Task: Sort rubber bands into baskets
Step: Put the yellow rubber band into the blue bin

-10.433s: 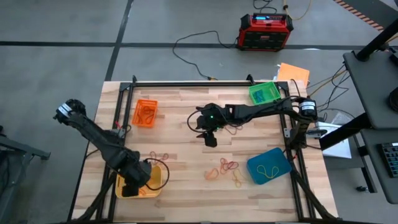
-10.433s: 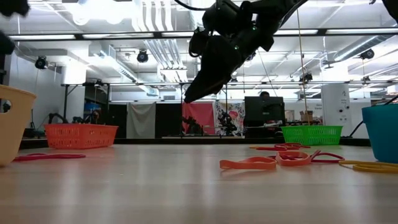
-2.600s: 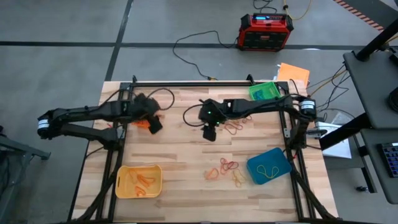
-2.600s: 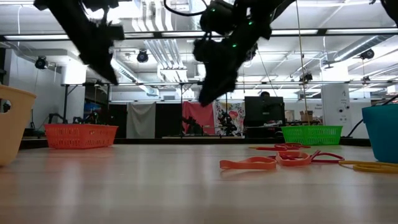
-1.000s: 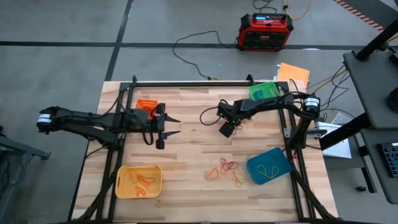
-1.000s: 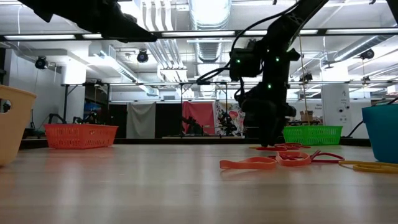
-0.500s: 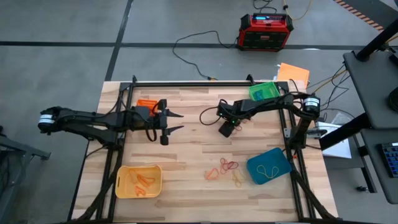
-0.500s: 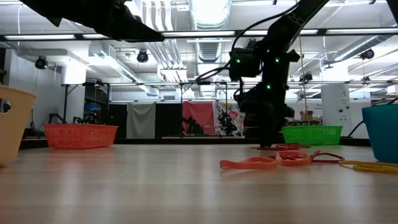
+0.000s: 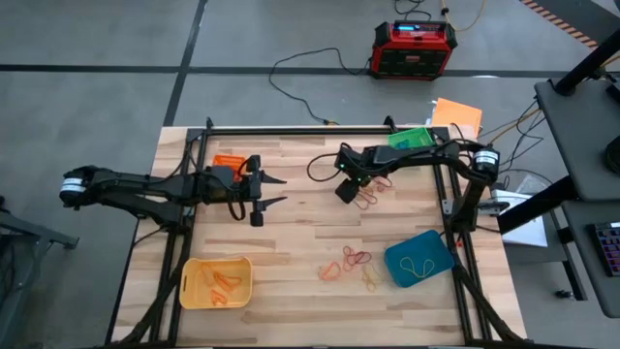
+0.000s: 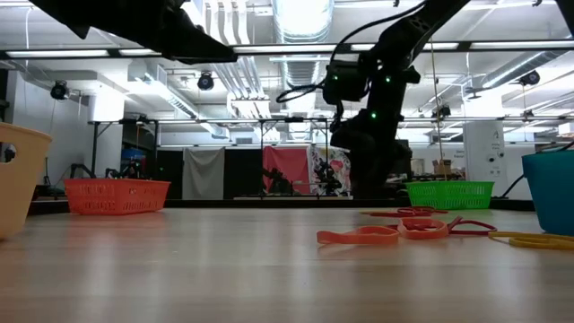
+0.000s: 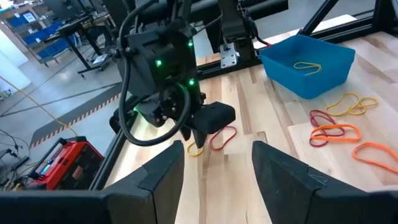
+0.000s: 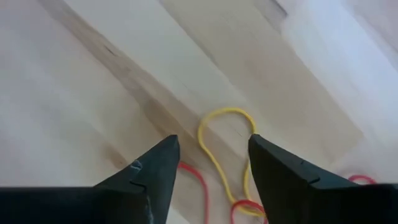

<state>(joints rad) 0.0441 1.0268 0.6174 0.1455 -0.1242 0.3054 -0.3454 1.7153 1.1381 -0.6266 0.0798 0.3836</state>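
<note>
High view shows us sorting part done: bands lie in the yellow basket (image 9: 215, 282), orange basket (image 9: 226, 162) and blue basket (image 9: 418, 259), two loose clusters (image 9: 351, 264) remain on the table (image 9: 291, 242), and the right hand (image 9: 346, 191) hovers wide and empty over the far cluster (image 9: 368, 198), the left hand (image 9: 272, 190) also wide.

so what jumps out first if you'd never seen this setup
The right claw, open, hovers just above a yellow rubber band on the table's far middle. Across from it the left claw hangs open and empty beside the orange basket. A bright heap of loose rubber bands lies next to the blue basket.
</note>
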